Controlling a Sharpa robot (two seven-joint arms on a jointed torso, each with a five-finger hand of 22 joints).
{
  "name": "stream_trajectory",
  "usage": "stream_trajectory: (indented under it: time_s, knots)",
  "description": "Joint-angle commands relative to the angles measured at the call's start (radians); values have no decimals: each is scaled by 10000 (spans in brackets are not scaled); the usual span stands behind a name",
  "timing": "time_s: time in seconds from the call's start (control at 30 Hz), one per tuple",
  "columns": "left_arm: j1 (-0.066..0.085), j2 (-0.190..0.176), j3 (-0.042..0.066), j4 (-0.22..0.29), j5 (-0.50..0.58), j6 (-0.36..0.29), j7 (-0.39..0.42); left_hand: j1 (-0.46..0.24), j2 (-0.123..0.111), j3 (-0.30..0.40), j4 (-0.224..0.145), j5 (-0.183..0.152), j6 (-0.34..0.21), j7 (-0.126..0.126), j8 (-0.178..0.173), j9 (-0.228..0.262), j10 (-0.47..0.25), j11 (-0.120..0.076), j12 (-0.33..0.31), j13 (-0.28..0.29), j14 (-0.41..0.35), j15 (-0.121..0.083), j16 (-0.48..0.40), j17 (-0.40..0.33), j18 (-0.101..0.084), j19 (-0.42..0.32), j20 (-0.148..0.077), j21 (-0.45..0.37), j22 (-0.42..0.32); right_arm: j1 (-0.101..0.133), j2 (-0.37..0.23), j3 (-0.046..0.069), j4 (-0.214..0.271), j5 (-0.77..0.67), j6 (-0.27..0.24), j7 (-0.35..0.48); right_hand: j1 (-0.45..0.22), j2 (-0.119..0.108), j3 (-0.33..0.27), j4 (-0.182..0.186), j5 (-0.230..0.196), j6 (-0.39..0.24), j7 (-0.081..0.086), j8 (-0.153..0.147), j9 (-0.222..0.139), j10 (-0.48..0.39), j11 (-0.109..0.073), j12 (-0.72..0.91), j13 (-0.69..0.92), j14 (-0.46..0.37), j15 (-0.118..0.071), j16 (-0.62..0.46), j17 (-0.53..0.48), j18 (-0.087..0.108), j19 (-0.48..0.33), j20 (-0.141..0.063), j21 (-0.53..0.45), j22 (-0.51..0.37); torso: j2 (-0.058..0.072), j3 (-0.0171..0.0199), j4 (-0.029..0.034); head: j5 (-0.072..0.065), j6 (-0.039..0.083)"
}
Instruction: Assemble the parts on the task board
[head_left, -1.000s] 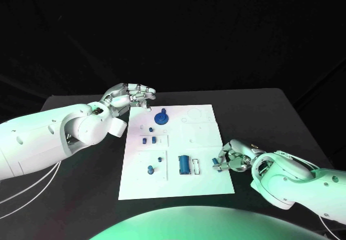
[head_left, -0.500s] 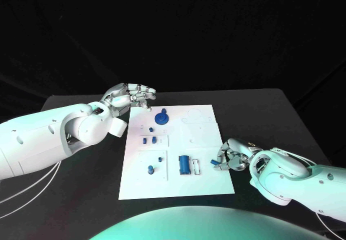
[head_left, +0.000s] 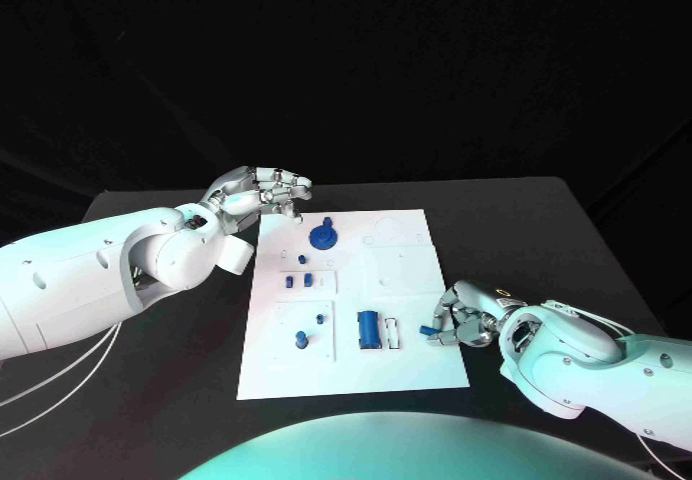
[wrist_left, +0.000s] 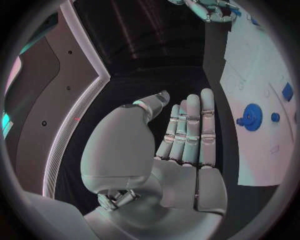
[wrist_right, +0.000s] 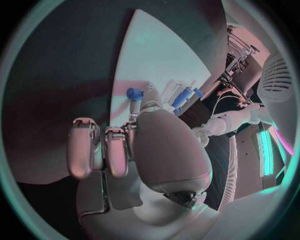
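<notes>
In the head view the right hand (head_left: 464, 322) pinches a small blue part (head_left: 428, 328) at the task board's (head_left: 411, 275) right edge; the left hand (head_left: 267, 192) hovers spread at its far left corner. The left wrist view shows flat, empty fingers (wrist_left: 190, 127) beside the board. The right wrist view shows the part (wrist_right: 134, 93) at the fingertips: a shallow pinch, so it could slip or tilt. No writing is legible.
</notes>
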Motion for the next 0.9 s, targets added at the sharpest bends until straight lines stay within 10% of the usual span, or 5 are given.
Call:
stream_trajectory:
  time_s: [0.03,0.9]
  knots:
    - [4,16,7,22,-58,133,57,42,88,-46,-4,-20,-85,-14,45,17,-76,18,62,16,-77,-12,36,4,128,-1,77,-62,-10,-8,-9,-41,174,340,-65,-253,1020,1231,106,-15,-42,53,-21,19,-677,436,-253,23,-636,915,-72,35,1930,-155,336,-52,64,1798,4,8,-3,7,0]
    - [4,27,7,22,-46,129,44,42,88,-46,-4,-20,-85,-14,45,17,-76,18,62,16,-77,-12,36,4,128,-1,77,-62,-10,336,233,12,664,1600,-447,-1,894,1269,279,-16,-54,3,-20,15,-639,461,-260,41,-619,918,-88,40,1941,-164,356,-78,100,1822,10,2,-3,27,0]
